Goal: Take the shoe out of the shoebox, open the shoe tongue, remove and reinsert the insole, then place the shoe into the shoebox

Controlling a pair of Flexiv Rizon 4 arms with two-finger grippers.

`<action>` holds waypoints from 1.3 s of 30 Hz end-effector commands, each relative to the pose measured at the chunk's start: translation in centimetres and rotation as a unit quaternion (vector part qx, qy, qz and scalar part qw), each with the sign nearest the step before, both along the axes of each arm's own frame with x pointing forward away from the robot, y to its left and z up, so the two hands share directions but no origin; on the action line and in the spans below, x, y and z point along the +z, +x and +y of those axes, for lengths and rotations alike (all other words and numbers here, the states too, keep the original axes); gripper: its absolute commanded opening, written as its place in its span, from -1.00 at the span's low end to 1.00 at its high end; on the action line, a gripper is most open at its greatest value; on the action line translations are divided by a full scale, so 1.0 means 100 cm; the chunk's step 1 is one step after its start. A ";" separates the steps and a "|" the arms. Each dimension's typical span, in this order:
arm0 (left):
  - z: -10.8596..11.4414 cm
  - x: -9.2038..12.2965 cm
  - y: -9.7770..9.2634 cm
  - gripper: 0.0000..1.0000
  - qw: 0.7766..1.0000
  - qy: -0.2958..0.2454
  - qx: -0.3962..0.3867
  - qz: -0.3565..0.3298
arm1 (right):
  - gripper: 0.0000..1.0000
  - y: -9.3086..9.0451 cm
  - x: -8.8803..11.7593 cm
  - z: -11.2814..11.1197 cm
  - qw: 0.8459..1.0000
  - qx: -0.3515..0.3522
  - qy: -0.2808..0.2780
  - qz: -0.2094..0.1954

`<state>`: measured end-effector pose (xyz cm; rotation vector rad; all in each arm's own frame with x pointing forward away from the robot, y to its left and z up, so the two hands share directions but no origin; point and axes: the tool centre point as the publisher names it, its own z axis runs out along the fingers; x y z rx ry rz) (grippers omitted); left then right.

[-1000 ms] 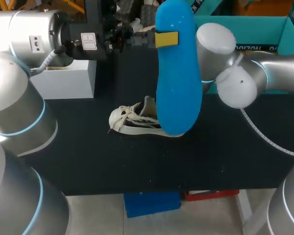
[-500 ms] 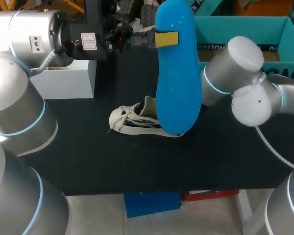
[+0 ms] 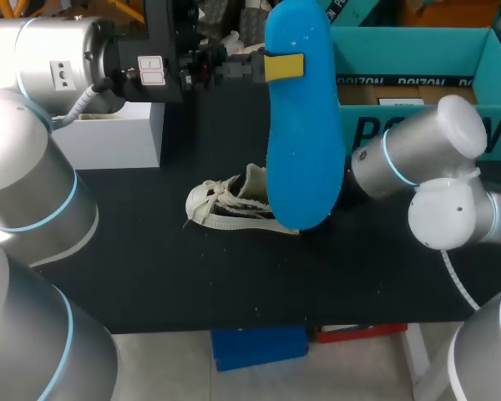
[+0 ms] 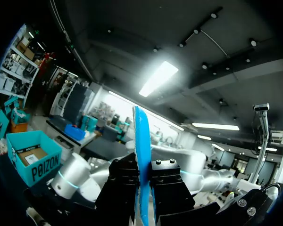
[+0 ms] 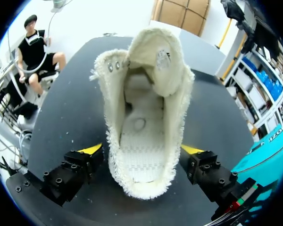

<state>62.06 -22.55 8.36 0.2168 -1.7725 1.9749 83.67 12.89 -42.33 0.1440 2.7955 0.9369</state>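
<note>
Right wrist view: right tool (image 5: 141, 149) open astride shoe (image 5: 146, 117); left tool (image 4: 144, 186) clamps insole (image 3: 301, 142).

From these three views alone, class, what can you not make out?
Head view: the raised insole hides the heel of the shoe and the right gripper.
Left wrist view: shoe mostly out of frame; insole seen edge-on only.
Right wrist view: shoe's toe hidden behind its tongue; shoebox cut off by the edge.

In the head view the blue insole (image 3: 299, 125) hides the heel of the shoe (image 3: 221, 205) and the right claw (image 5: 141, 149); the right arm (image 3: 417, 159) covers part of the shoebox (image 3: 417, 38)
</note>
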 end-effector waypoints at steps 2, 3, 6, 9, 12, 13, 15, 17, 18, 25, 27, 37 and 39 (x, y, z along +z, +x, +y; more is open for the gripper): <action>-0.001 -0.001 -0.001 -1.00 1.000 0.002 0.001 0.001 | 1.00 0.000 -0.004 -0.004 0.997 0.008 0.078 -0.010; -0.001 -0.001 -0.001 -1.00 1.000 0.002 0.001 0.001 | 1.00 0.000 -0.005 -0.005 0.996 0.006 0.084 -0.012; -0.001 -0.001 -0.001 -1.00 1.000 0.002 0.001 0.001 | 1.00 0.001 -0.005 -0.006 0.995 0.006 0.101 -0.017; -0.001 -0.001 -0.001 -1.00 1.000 0.002 0.001 0.001 | 1.00 0.003 -0.005 -0.006 0.994 0.012 0.108 -0.014; -0.001 -0.001 -0.001 -1.00 1.000 0.002 0.001 0.001 | 1.00 0.005 -0.005 -0.006 0.992 0.012 0.125 -0.014; -0.001 -0.001 -0.001 -1.00 1.000 0.002 0.001 0.001 | 1.00 0.005 -0.005 -0.006 0.992 0.014 0.126 -0.013; -0.001 -0.001 -0.001 -1.00 1.000 0.002 0.001 0.001 | 1.00 0.006 -0.006 -0.007 0.991 0.014 0.131 -0.011; -0.001 -0.001 -0.001 -1.00 1.000 0.002 0.001 0.001 | 1.00 0.007 -0.007 -0.008 0.990 0.015 0.139 0.000; -0.001 -0.001 -0.001 -1.00 1.000 0.002 0.001 0.001 | 1.00 0.007 -0.007 -0.008 0.990 0.015 0.140 0.001; -0.001 -0.001 -0.001 -1.00 1.000 0.002 0.001 0.001 | 1.00 0.008 -0.008 -0.008 0.989 0.012 0.147 0.016; -0.001 -0.001 -0.001 -1.00 1.000 0.002 0.001 0.001 | 1.00 0.007 -0.009 -0.009 0.989 0.011 0.149 0.020; -0.001 -0.001 -0.001 -1.00 1.000 0.002 0.001 0.001 | 1.00 0.005 -0.011 -0.008 0.985 0.016 0.167 0.043; -0.001 -0.001 -0.001 -1.00 1.000 0.002 0.001 0.001 | 1.00 0.004 -0.010 -0.009 0.985 0.014 0.164 0.045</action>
